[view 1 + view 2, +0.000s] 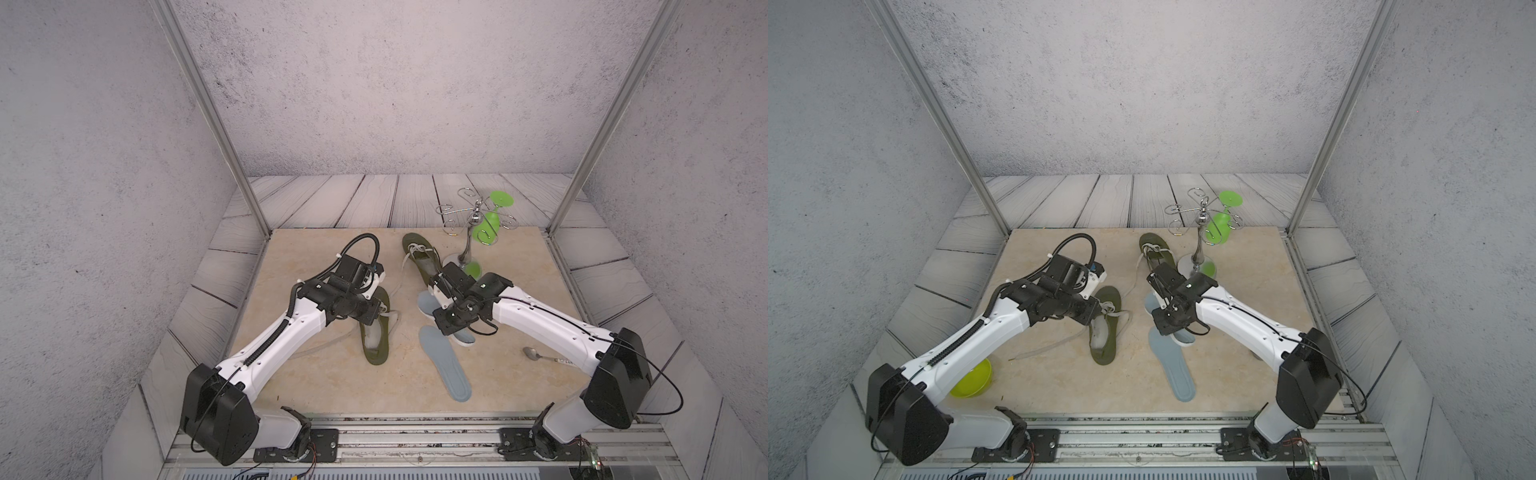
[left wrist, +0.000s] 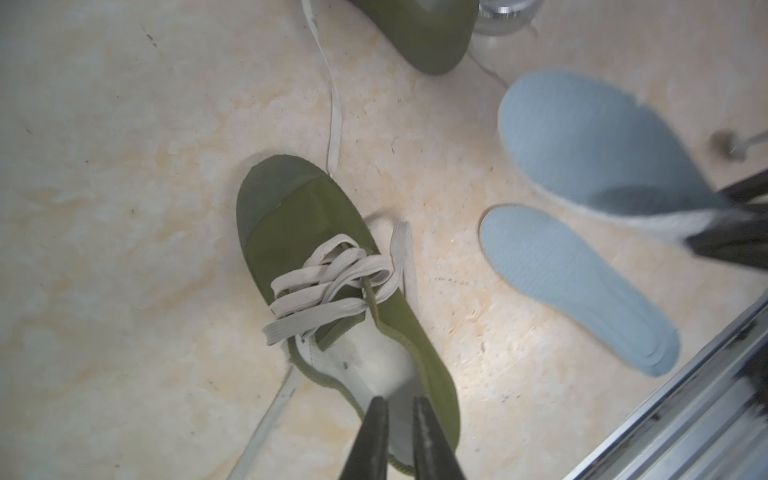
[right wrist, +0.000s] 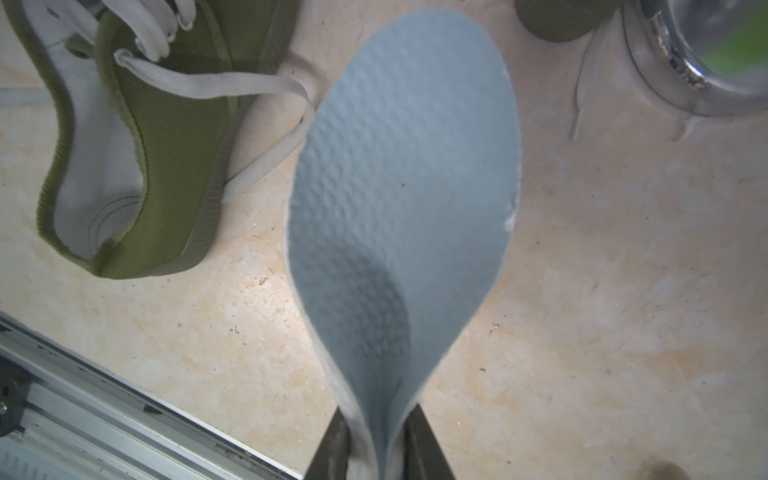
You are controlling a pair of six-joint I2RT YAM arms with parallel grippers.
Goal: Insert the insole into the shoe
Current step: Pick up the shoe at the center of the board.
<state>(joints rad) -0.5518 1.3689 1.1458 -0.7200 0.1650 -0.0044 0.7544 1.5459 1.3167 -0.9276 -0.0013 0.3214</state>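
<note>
Fingers of the right gripper are clamped on the middle of a blue insole, folding it between them; its toe end points toward the metal stand, just on the stand's near side; fingers of the left gripper stand nearly together in the air, well above a green shoe; that shoe lies well left of the stand and nearer; a second shoe lies just beside the stand's base; a second insole lies flat, well nearer than the stand; a spoon lies to the stand's right, also nearer.
</note>
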